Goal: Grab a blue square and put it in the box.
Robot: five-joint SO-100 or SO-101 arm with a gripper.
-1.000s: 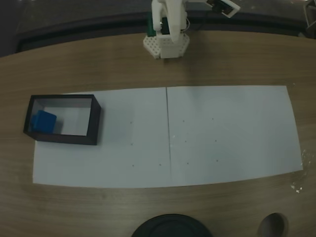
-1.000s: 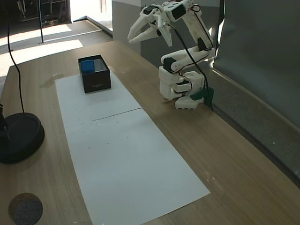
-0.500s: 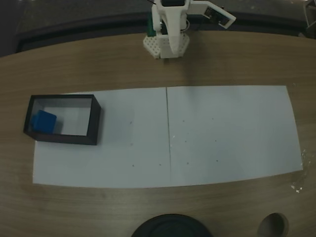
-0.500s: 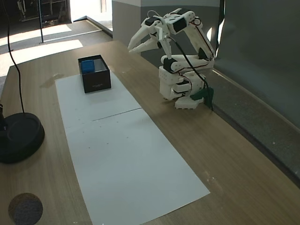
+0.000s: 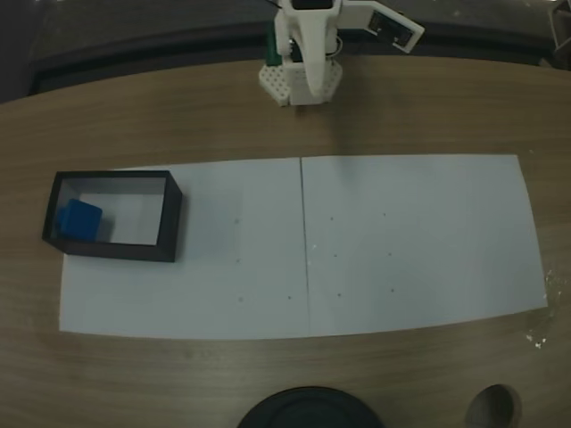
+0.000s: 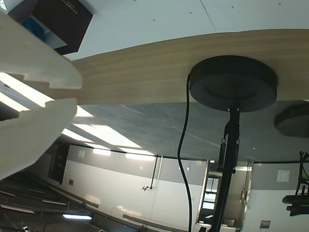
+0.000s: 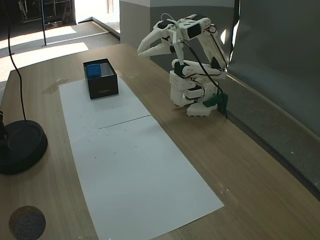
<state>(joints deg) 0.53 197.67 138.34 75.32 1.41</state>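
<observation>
Blue square point(image 5: 79, 219) sits inside the box point(image 5: 168, 223), at its 9 o'clock end, so the drop looks done. Your fingers point(image 7: 150, 50) are shut and empty, up by the base. Fold the arm home, clear of the table point(image 5: 419, 111).

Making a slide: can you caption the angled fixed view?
Blue square sits inside the box; the empty gripper hangs raised near the arm's base, jaws shut.

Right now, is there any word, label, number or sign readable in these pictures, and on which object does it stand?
The box: a short line of pale print on its black outer wall in the wrist view, too small to read.
The same print shows in a fixed view, also illegible.
Nothing else carries text.
</observation>
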